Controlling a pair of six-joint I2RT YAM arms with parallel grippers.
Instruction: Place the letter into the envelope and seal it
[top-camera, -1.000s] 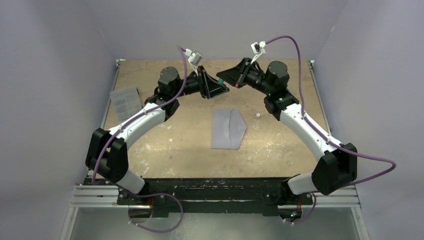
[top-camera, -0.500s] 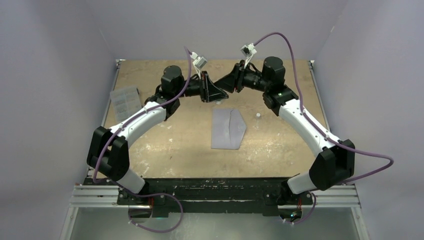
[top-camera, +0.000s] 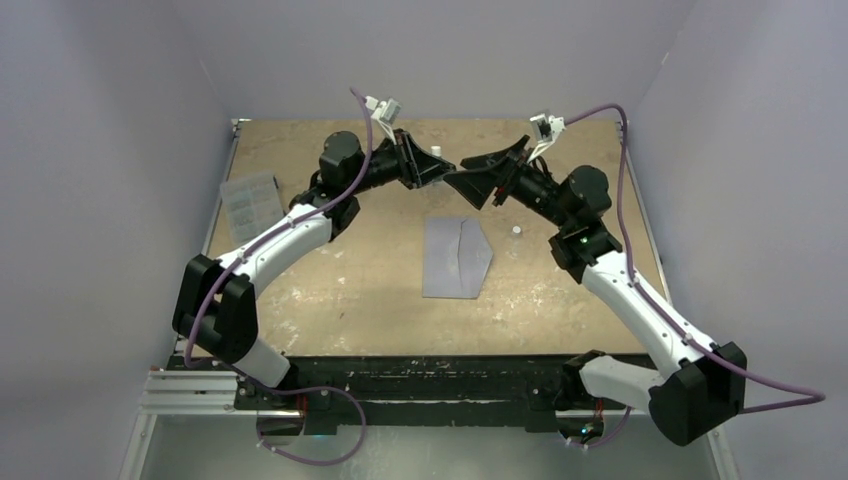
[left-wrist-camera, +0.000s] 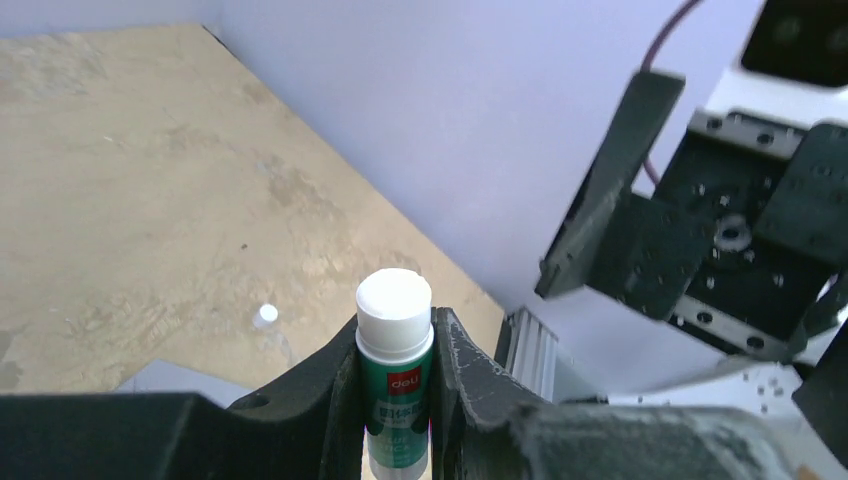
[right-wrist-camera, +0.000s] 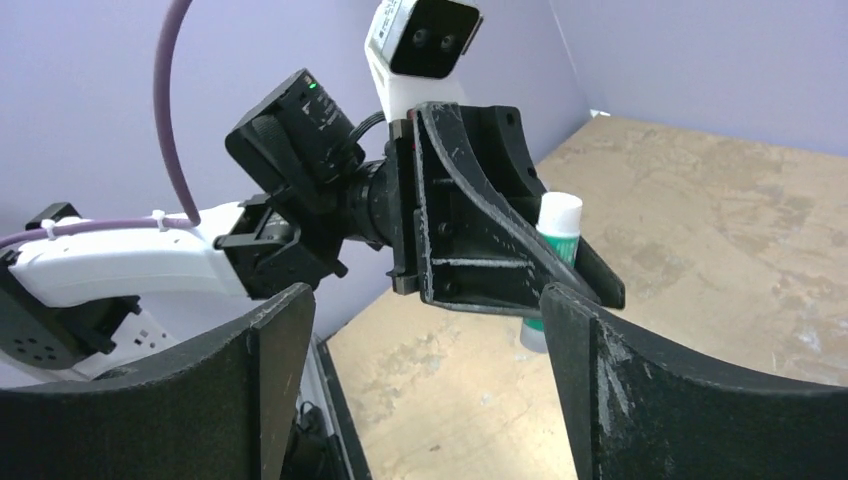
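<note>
The grey-blue envelope (top-camera: 457, 258) lies flat at mid-table, its pointed flap toward the right; one corner of the envelope (left-wrist-camera: 165, 375) shows in the left wrist view. The letter is not in view. My left gripper (top-camera: 436, 166) (left-wrist-camera: 395, 335) hovers above the table behind the envelope, shut on a green glue stick (left-wrist-camera: 394, 350) (right-wrist-camera: 556, 228) with a white top. My right gripper (top-camera: 468, 178) (right-wrist-camera: 425, 385) faces it from the right, open, nothing between its fingers (right-wrist-camera: 283, 345).
A small white cap-like piece (top-camera: 516, 230) (left-wrist-camera: 265, 315) lies on the table right of the envelope. A clear ribbed plastic box (top-camera: 250, 200) sits by the left edge. Purple walls close in the back and both sides.
My right gripper has opened wide and drawn back to the right, away from the left gripper. The left gripper has closed on the glue stick and has tilted a little.
</note>
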